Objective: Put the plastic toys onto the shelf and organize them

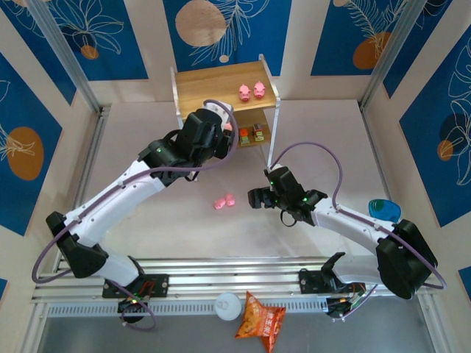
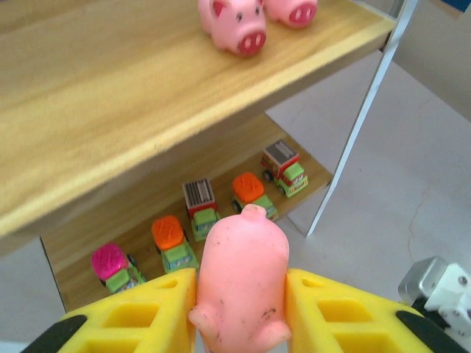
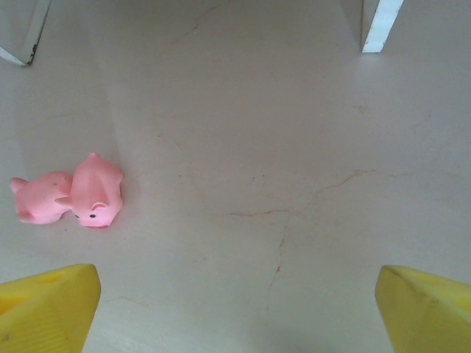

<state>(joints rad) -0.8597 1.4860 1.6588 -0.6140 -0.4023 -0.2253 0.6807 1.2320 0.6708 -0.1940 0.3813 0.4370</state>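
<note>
Wooden shelf (image 1: 213, 84) is roughly two-thirds loaded, I'd say. Over the counter (image 3: 294, 147) your right end effector (image 3: 235, 309) hangs with its fingers spread wide and nothing in it. Your left end effector (image 2: 241, 301) is clamped on a pig (image 2: 243, 250) just in front of the shelf. Two shelved pigs (image 1: 252, 91) sit on the top board; two loose pigs (image 3: 70, 195) lie touching on the counter, not yet placed. Your left wrist view gives you five little trucks (image 2: 199, 213) lined along the lower board, and from overhead your left arm hides most of them.
</note>
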